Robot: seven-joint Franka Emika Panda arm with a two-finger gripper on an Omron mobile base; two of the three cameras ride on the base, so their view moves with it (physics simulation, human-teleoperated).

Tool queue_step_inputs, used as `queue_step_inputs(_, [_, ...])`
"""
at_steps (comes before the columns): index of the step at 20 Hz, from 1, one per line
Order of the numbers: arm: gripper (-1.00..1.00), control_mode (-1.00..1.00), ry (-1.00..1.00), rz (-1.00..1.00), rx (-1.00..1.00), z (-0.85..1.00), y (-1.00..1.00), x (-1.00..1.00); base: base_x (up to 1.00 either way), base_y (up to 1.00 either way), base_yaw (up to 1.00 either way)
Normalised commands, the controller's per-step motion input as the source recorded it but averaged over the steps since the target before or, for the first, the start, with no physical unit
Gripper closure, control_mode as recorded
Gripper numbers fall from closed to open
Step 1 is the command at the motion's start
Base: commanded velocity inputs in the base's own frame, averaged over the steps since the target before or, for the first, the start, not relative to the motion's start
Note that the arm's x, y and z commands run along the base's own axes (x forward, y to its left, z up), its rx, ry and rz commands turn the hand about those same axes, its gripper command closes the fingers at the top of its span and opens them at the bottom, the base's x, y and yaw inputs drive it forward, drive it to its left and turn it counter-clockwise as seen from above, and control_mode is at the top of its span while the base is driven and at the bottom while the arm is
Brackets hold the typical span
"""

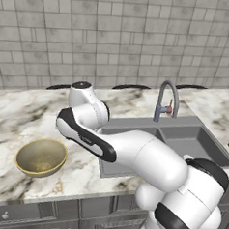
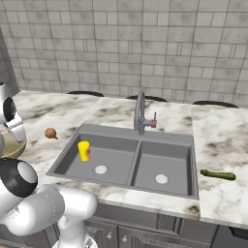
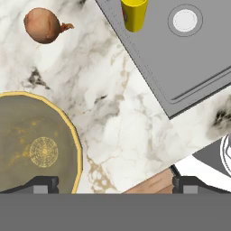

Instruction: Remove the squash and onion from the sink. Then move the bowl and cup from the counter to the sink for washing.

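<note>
- The bowl [image 1: 41, 156] is left on the table [image 1: 19, 114], left of the sink [image 2: 127, 160], as the last item to move.
- The cup [image 2: 84, 150] is already stood in the sink's left basin.
- The onion [image 2: 50, 133] and squash [image 2: 218, 175] are laid out either side of the sink.
- The jaws are spread, seemingly above the bowl's rim.

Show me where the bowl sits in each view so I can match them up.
Left base view: bowl on the counter, lower left, left of the sink.
Right base view: a gold sliver at the far left edge, behind the arm.
Hand view: lower left.
Shared landmark: the sink.
</note>
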Motion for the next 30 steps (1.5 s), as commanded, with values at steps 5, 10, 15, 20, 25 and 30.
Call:
queue_step_inputs(5, [-1.00,-1.00,0.00,0.19,0.03,-0.10,0.13,0.00,0.00,0.00,0.00])
queue_step_inputs(10, [-1.00,-1.00,0.01,0.16,0.05,-0.11,0.16,0.05,0.00,0.00,0.00])
queue_step_inputs(15, [-1.00,-1.00,0.00,0.11,0.04,-0.15,0.20,0.02,0.00,0.00,0.00])
queue_step_inputs(20, [-1.00,-1.00,0.02,0.09,0.04,-0.17,0.19,0.06,0.00,0.00,0.00])
queue_step_inputs(25, [-1.00,-1.00,0.02,0.03,0.00,-0.21,0.19,0.16,0.00,0.00,0.00])
queue_step_inputs(30, [-1.00,-1.00,0.03,0.00,0.00,-0.26,0.06,0.20,0.00,0.00,0.00])
